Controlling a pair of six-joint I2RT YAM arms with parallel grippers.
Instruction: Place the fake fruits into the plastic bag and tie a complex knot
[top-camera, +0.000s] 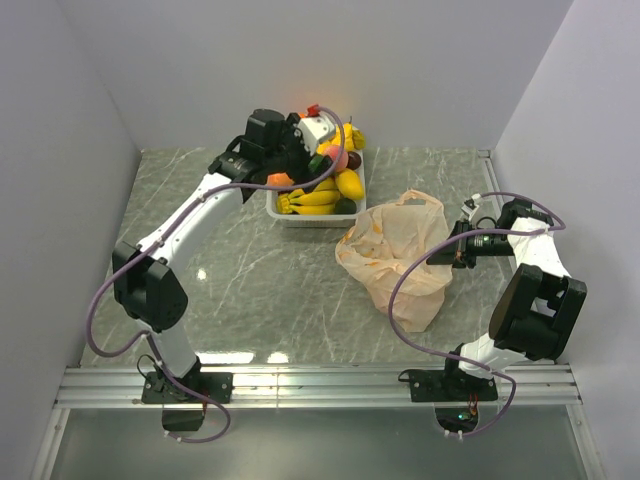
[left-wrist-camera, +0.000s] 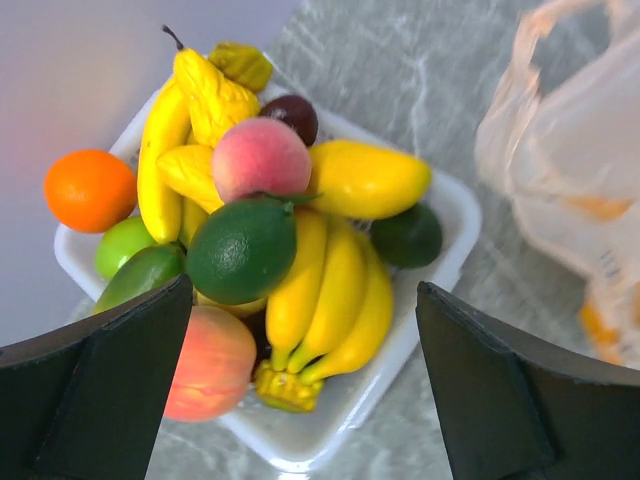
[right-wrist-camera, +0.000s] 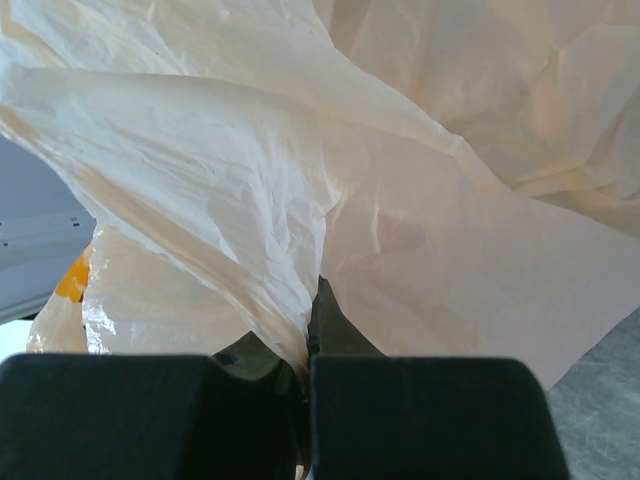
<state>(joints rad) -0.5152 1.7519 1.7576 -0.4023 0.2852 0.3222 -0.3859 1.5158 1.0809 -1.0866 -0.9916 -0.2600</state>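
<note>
Left gripper (left-wrist-camera: 302, 300): jaws spread wide and holding nothing, hanging just above the fruit pile; one dark finger (left-wrist-camera: 100, 390) frames each side of the wrist view.
Right gripper (right-wrist-camera: 308, 400): jaws closed tight, a fold of the bag's film pinched between them.
Bag (top-camera: 395, 250): thin, crinkled, pale peach plastic with orange print, slumped on the table (top-camera: 250, 290) to the right of the tray, its mouth facing up and toward the tray. Whether the pinched fold is a handle or the rim, the right wrist view is too close to tell.
Fruits (top-camera: 330, 185): all heaped in the tray.
Tray (top-camera: 310, 220): white, rectangular, at the far middle of the table, near the bag but apart from it.
Bananas (left-wrist-camera: 330, 290): a yellow bunch lying across the near side of the pile, directly between the left fingers.
Lime (left-wrist-camera: 240, 250): dark green, resting on top of the pile against the bananas.
Peach (left-wrist-camera: 260, 158): pink and yellow, just right of the lime.
Mango (left-wrist-camera: 365, 180): yellow, lying beside the peach on the side toward the bag.
Orange (left-wrist-camera: 88, 190): at the tray's corner farthest from the bag.
Plum (left-wrist-camera: 293, 115): dark, right of the peach.
</note>
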